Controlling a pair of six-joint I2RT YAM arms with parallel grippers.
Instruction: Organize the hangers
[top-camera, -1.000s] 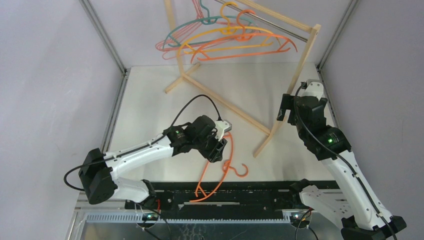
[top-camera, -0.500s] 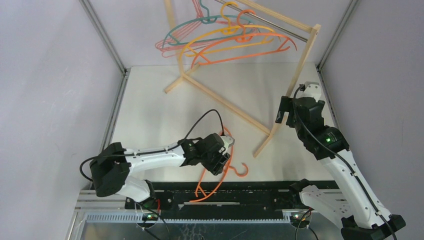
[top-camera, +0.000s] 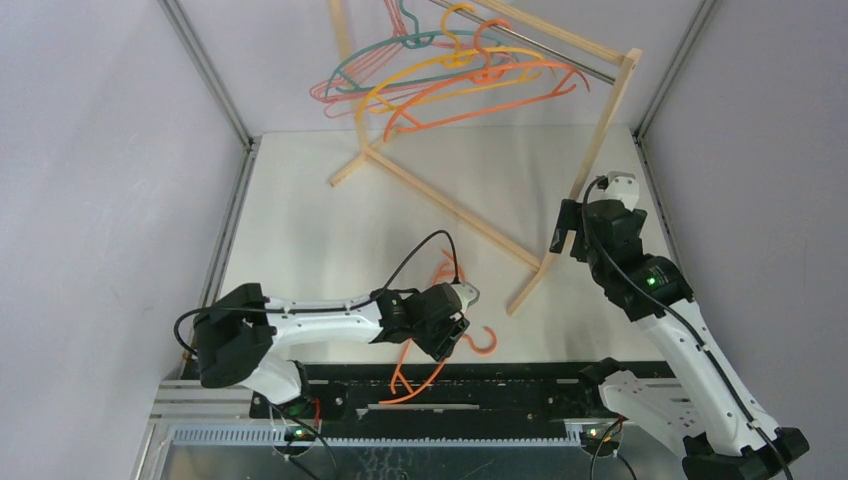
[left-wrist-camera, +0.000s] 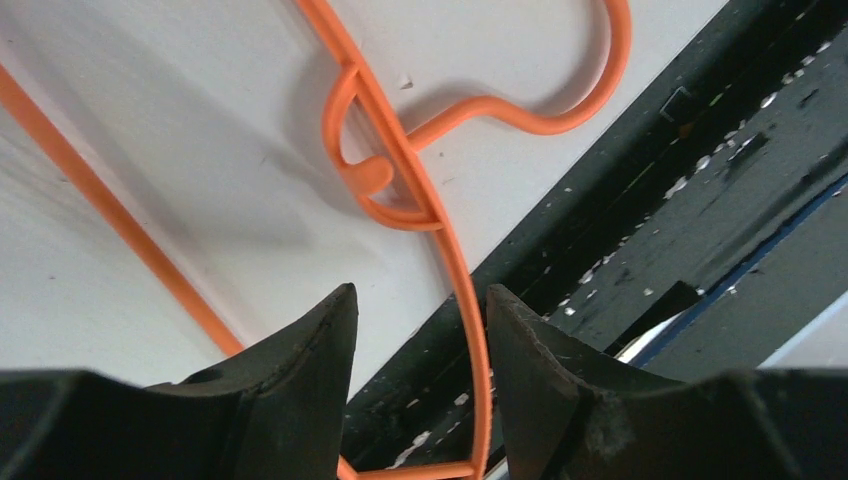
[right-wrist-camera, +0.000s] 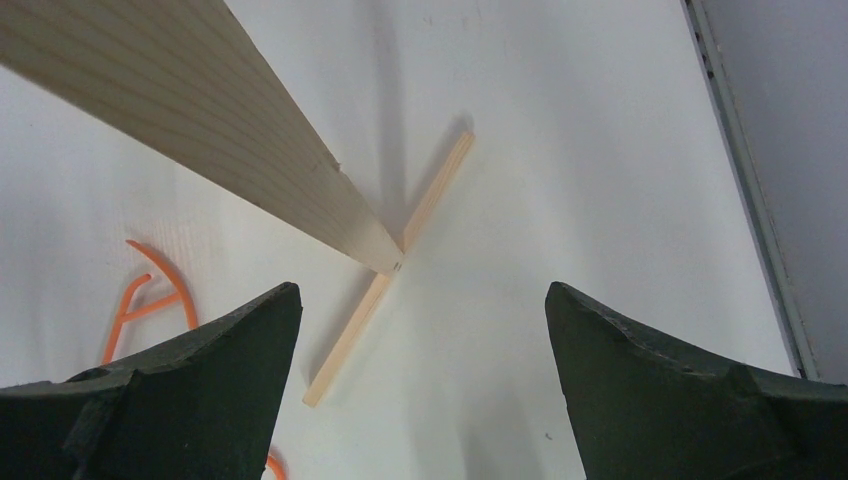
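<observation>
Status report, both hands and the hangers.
Left hand open, straddling orange hanger on table. Right hand open, empty, by rack post. Nothing blocking.

orange hanger partly hidden (under arm)

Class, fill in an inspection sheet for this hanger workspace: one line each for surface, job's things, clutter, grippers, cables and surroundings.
Surface: white table, bare in most parts.
Job's things: orange hanger flat at the near edge; teal hanger, yellow hanger and others hung on the wooden rack.
Clutter: nothing seen.
Grippers: left gripper open, straddling the orange hanger's wire; right gripper open, empty, by the rack's foot.
Cables: black cable looping over the left arm.
Surroundings: grey walls.
</observation>
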